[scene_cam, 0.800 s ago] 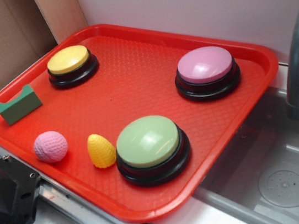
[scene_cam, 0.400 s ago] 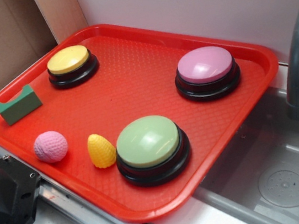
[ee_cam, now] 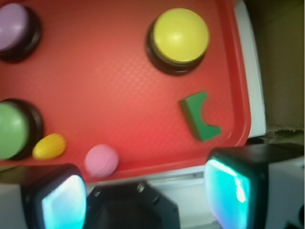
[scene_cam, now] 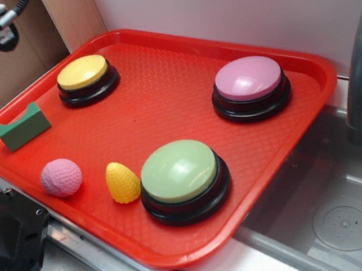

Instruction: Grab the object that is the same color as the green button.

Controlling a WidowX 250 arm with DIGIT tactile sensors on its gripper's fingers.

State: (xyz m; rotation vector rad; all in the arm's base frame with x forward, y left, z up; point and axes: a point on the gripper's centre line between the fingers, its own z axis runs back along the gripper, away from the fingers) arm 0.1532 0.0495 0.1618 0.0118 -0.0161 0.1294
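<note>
While pincer (ee_cam: pixel 143 198) hangs apparently open, block (scene_cam: pixel 22 127) hugs tray (scene_cam: pixel 154 38) edge.

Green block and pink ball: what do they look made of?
The green block looks like foam or sponge: matte, no glare, soft edges, a notch cut in its top. The pink ball looks like soft rubber or foam, its surface pebbled and dull. Neither can be told for certain.

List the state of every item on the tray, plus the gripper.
green block: on the tray, ungrasped
green button: upright, untouched
pink button: upright, untouched
yellow button: upright, untouched
pink ball: resting loose
yellow cone: resting loose
gripper: fingers apart, empty
</note>
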